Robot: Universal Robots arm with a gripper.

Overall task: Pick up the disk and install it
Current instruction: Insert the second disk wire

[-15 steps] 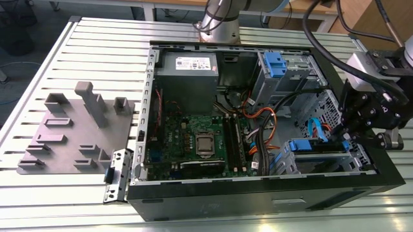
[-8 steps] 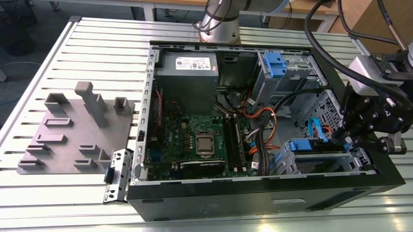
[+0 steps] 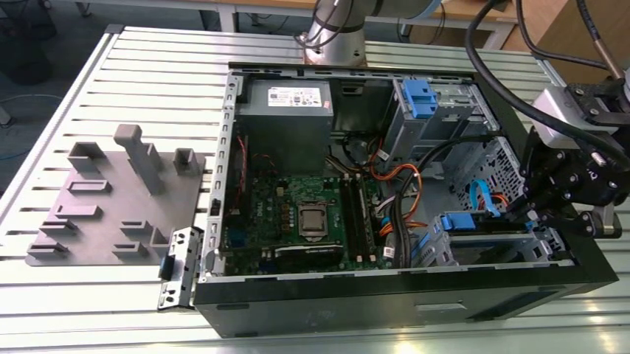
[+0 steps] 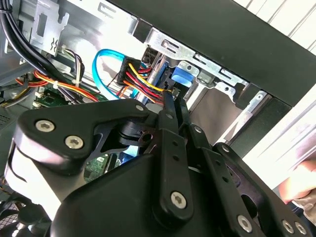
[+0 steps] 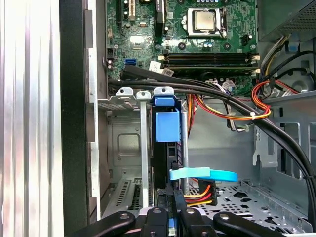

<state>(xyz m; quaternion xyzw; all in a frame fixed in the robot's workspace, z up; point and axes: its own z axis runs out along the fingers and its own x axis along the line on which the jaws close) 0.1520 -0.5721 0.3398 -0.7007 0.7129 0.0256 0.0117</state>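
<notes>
Nearest you in the first wrist view is the gripper [image 5: 170,223], fingers [image 5: 162,217] pressed almost together with a sliver of blue between them. You can't tell whether that sliver is actually pinched or the tips just rest against it. The second wrist view agrees: linkages folded in, tips narrow, nosed in among the red and yellow power leads [image 4: 140,81].

The disk [image 5: 167,126] lies dead ahead of the tips and touches them or nearly so. It stands on edge in the drive cage [image 5: 123,148], its blue carrier frame showing. Its long axis runs straight on from the gripper, toward the motherboard [image 5: 197,39], so push and slot look in line. There's one arm only, and it's already on it.

In the exterior view you find the same spot at the case's front corner on the exterior view's right, with blue plastic [image 3: 458,221] just beside the gripper's black body.

Hard to read:
- the disk's metal body and label are mostly hidden by the carrier, the cage rail and the light blue data cable [image 5: 202,174] crossing it
- how far it's seated can't be judged
- its connector end is buried under leads
- thick black cables [image 5: 207,91] cross beyond it
- a blurred hand sits at the second wrist view's edge [image 4: 301,185]
</notes>
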